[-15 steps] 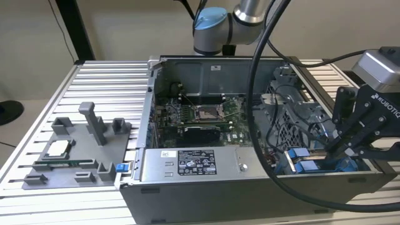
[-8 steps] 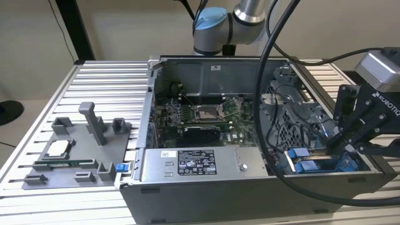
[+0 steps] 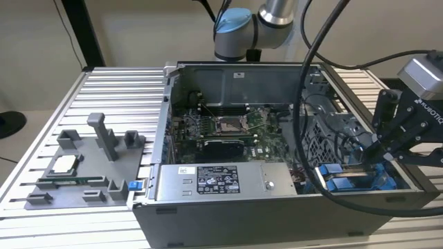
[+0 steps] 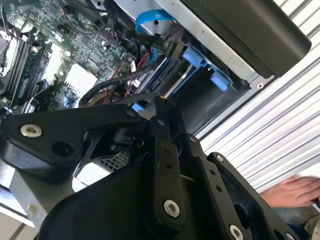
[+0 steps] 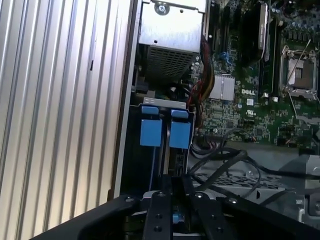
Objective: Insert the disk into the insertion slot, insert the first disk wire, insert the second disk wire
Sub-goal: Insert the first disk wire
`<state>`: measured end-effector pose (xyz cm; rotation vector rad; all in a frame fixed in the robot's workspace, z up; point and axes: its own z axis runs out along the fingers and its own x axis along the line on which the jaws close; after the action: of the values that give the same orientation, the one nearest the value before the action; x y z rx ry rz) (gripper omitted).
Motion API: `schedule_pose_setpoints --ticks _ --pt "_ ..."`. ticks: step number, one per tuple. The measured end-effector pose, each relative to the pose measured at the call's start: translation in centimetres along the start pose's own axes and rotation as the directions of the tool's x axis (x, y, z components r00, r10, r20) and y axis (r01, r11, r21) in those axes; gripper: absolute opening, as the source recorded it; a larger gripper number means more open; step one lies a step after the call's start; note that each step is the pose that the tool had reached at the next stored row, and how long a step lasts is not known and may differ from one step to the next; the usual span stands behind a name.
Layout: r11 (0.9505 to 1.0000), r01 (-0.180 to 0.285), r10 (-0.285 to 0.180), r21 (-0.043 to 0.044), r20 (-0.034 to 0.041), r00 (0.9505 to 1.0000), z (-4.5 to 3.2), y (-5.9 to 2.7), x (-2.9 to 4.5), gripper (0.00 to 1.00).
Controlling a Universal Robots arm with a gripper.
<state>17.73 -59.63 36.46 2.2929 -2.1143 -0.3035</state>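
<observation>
The disk (image 5: 180,135) appears to stand on edge in the slot (image 5: 156,101), so by my judgement the first step is done, though only its blue tab and a sliver of silver edge show. Its long axis runs from that tab straight toward the claw (image 5: 173,182), which hangs over the slot's other end, fingers in line with the disk's thin edge. The fingertips are drawn together; whether a plug is nipped between them I cannot tell. The slot has two compartments side by side, each capped by a blue tab. The disk sits in the one nearer the board (image 5: 250,100), and the other is too dark to tell what it holds. Black wires (image 5: 220,165) loop loose just beside the claw on the board side. In the exterior view the slot fills the corner of the case (image 3: 277,218) on the exterior view's right, beside the grey box (image 3: 215,181). A hand (image 4: 295,192) rests outside the case, on the table (image 4: 260,140)
</observation>
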Motion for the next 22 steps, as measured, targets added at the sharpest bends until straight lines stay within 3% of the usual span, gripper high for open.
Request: schedule_pose_setpoints --ticks 4,14,22 --pt "1.0 0.0 0.0 -0.0005 0.0021 1.0 0.3 -1.65 0.05 0.0" --pt "0.9999 -0.009 0.009 -0.0072 0.0029 1.0 1.5 -1.28 -0.63 0.0" --pt "0.9999 -0.011 0.011 -0.0069 0.0032 0.9999 1.65 -1.31 -0.78 0.0"
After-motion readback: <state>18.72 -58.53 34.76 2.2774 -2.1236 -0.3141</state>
